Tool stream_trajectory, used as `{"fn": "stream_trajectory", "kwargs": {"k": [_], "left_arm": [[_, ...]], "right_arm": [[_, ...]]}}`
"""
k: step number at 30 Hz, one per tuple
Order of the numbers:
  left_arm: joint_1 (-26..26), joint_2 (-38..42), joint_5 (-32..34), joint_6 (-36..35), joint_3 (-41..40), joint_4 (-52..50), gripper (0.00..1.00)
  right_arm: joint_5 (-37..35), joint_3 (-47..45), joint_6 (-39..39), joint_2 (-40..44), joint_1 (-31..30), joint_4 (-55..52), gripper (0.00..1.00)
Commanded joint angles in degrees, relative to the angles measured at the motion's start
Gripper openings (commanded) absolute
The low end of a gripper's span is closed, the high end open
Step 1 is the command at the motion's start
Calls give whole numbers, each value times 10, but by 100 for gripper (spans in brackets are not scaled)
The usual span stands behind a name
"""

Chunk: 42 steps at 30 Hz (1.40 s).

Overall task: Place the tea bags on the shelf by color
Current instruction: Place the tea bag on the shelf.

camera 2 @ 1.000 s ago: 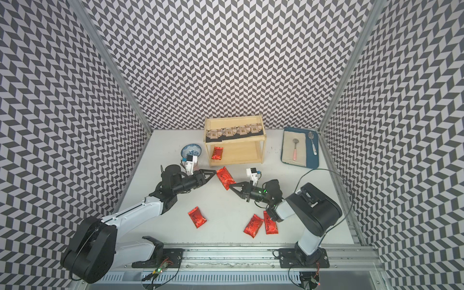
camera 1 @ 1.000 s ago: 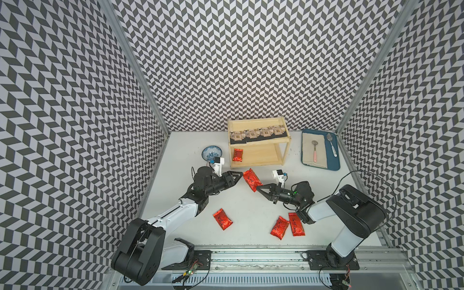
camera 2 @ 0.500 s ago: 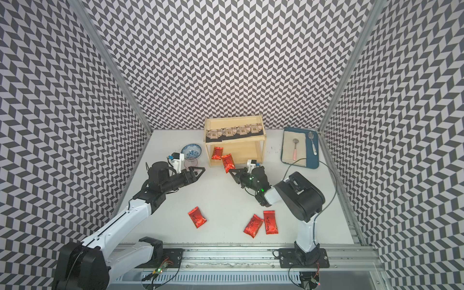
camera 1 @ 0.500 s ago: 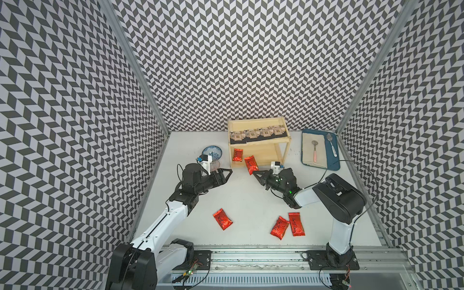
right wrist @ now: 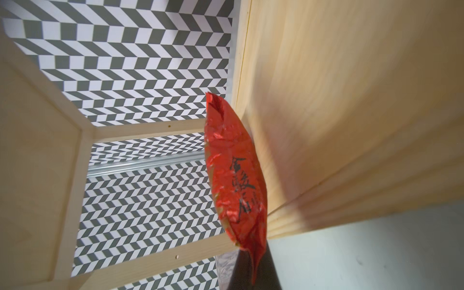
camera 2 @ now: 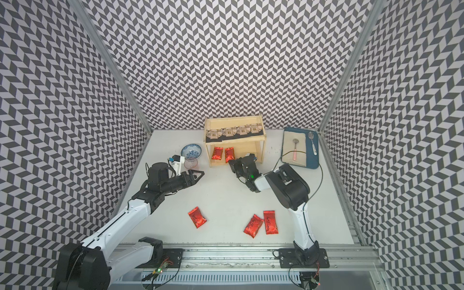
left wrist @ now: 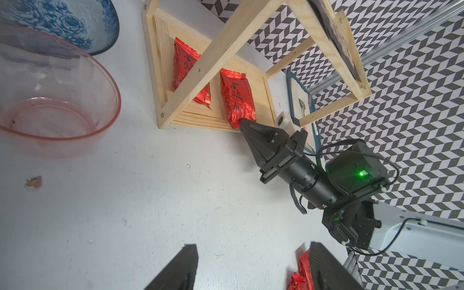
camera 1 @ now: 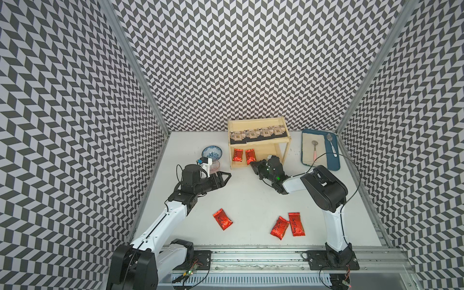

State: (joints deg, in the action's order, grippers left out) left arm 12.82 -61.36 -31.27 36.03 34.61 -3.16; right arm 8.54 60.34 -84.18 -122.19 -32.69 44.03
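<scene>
My right gripper (left wrist: pixel 240 122) is clamped on one end of a crinkled red foil pouch (left wrist: pixel 237 100). The pouch lies across the front rim of the shelf's (camera 1: pixel 266 143) lower pale-wood board, just right of a second red pouch (camera 1: pixel 237 155). On the upper board, four flat black squares (camera 1: pixel 256 133) with beige house prints sit in a row. Three more shiny red pouches (camera 1: pixel 222 219) lie on the near part of the white counter (camera 1: pixel 251 198). My left gripper (camera 1: pixel 226 178) hovers open and empty left of the shelf, near a blue-patterned porcelain bowl (camera 1: pixel 212 152) and a clear pink bowl (left wrist: pixel 50 100). At far right, a blue tray (camera 1: pixel 332 163) holds a beige cloth (camera 1: pixel 307 153) and two spoons (camera 1: pixel 332 145).
</scene>
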Motion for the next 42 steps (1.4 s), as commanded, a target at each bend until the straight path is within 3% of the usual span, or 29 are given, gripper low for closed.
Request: {"fn": "stream_trajectory", "kwargs": {"k": [1, 23, 29, 37, 42], "left_arm": [[-3, 15, -9, -8, -2, -3, 74], [-16, 12, -12, -7, -4, 0, 73], [-16, 12, -13, -6, -4, 1, 73], [-19, 11, -14, -5, -3, 3, 72], [-25, 12, -18, -3, -6, 8, 72]], "right_arm": [[-7, 29, -5, -25, 3, -30, 0], [38, 112, -3, -73, 6, -67, 0], [48, 117, -2, -77, 6, -69, 12], [51, 80, 14, -41, 7, -62, 37], [72, 26, 42, 10, 5, -59, 43]]}}
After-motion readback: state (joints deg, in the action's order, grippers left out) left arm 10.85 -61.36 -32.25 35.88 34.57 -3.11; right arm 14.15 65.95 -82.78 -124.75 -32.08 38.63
